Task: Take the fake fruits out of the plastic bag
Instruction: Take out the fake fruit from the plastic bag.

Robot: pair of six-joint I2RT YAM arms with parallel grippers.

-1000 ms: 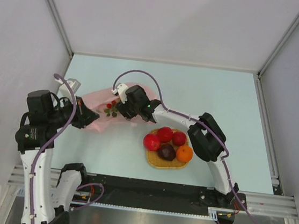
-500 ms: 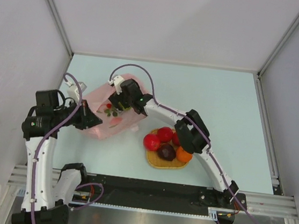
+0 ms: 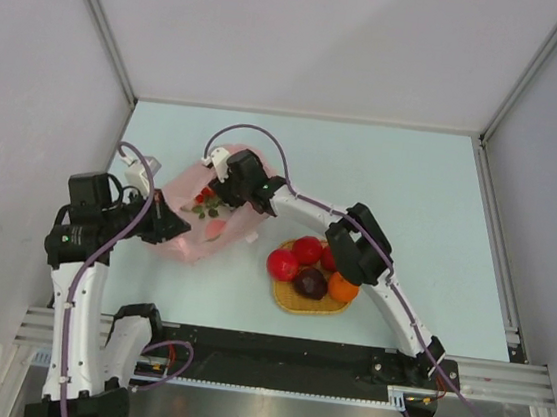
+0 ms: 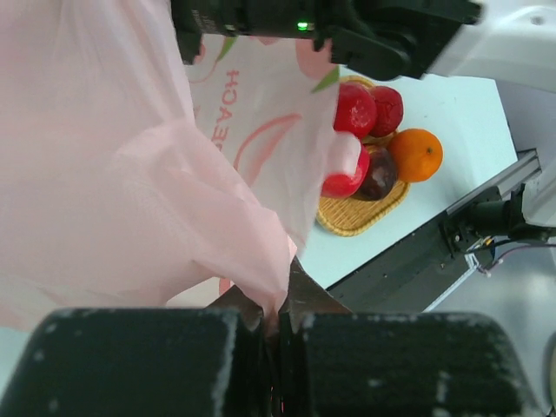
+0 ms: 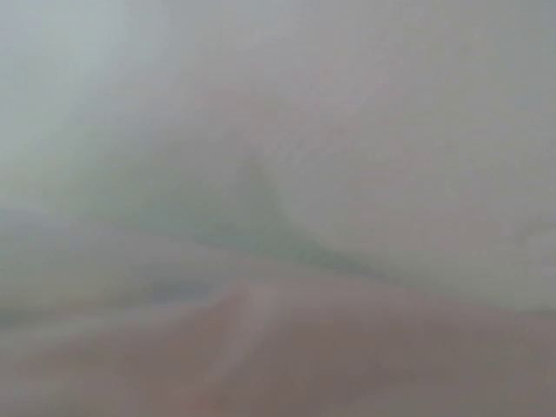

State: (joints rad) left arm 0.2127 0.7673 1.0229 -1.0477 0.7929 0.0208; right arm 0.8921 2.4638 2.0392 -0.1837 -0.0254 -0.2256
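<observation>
A pink translucent crinkly plastic bag (image 3: 236,229) lies bunched on the left part of the pale blue-green table (image 3: 412,184), between the two arms. The left gripper (image 3: 182,229) comes at it from the left. In the left wrist view its fingers (image 4: 306,306) are pressed together on a fold of the film, which rises from them like a tent.

The right gripper (image 3: 215,199) reaches into the bag from the far right side. Its fingers are buried in the film and its own wrist view is only a pink-grey blur, so I cannot tell whether it holds anything; it stands about half open and is closing. Red and green marks show on the bag there. Lettering and a peach drawing are printed on it, so print and any fruit inside cannot be told apart.

Right of the bag, near but apart from it, a flat woven orange-tan mat (image 3: 302,309) carries five glossy plastic fruits in a touching cluster. These are three red round fruits (image 3: 282,263), a dark purple fruit (image 3: 310,283) and an orange fruit (image 3: 343,288). The black elbow of the right arm (image 3: 359,248) hangs over the mat's far right edge and covers part of one red fruit. In the left wrist view a hanging flap of the bag veils another.
</observation>
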